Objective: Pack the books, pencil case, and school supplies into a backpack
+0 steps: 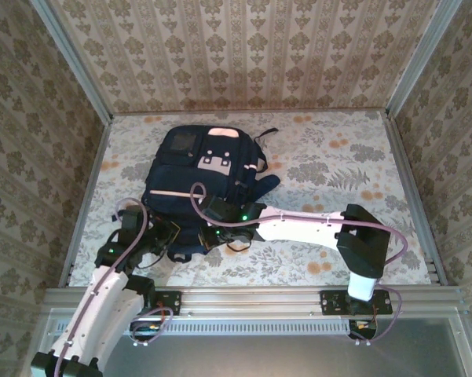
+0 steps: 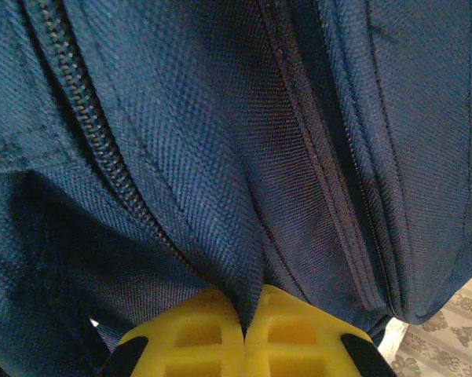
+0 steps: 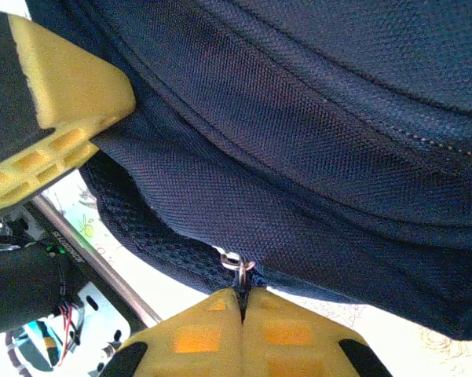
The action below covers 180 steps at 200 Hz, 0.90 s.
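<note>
Pinching backpack (image 1: 195,169): left claw (image 2: 243,308), right claw (image 3: 242,298).

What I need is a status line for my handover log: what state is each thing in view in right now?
backpack: lying on the table, front side up, gripped at its near edge by both arms.
zipper pull: pinched by the right gripper; how far the zip has run cannot be told.
left gripper: shut on a fold of backpack fabric.
right gripper: shut on the zipper pull.
</note>
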### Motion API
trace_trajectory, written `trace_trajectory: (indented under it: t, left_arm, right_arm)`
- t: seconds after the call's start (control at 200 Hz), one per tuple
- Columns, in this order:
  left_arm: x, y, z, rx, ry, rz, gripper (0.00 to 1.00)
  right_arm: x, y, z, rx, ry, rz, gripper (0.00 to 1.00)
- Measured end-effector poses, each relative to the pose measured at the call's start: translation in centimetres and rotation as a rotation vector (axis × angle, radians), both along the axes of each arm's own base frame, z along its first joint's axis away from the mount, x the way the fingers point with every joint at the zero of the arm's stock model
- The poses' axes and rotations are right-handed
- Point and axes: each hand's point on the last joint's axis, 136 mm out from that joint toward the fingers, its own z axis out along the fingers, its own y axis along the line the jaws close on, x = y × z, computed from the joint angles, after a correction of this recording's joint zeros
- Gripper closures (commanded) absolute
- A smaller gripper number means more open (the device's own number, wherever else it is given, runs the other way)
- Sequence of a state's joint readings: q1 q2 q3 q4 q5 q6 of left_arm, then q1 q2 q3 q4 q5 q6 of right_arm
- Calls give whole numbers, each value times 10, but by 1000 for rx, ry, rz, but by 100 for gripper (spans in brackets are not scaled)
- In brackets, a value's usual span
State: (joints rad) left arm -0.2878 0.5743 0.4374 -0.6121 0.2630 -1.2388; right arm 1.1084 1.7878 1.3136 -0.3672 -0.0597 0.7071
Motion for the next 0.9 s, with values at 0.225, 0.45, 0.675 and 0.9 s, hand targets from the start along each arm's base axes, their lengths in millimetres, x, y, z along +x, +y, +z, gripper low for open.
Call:
trace_trajectory:
  t: [0.225,0.45,0.675,0.9]
  left_arm:
    - [1,-1,-1,-2,-5,-1,95]
    - [0,-2,-2,-4,0,3,95]
    - [1,-2,-2,-3,-1,5,95]
    - [1,-2,-3,-3,-1,7,95]
  right_arm:
    - [-1,-1,-6,7,7,-1,80]
    - [-9,-13,-14,49,12,-15,61]
    - [-11,-4,-7,144,20,-15,54]
    - [-6,5,-7,178,12,-11,54]
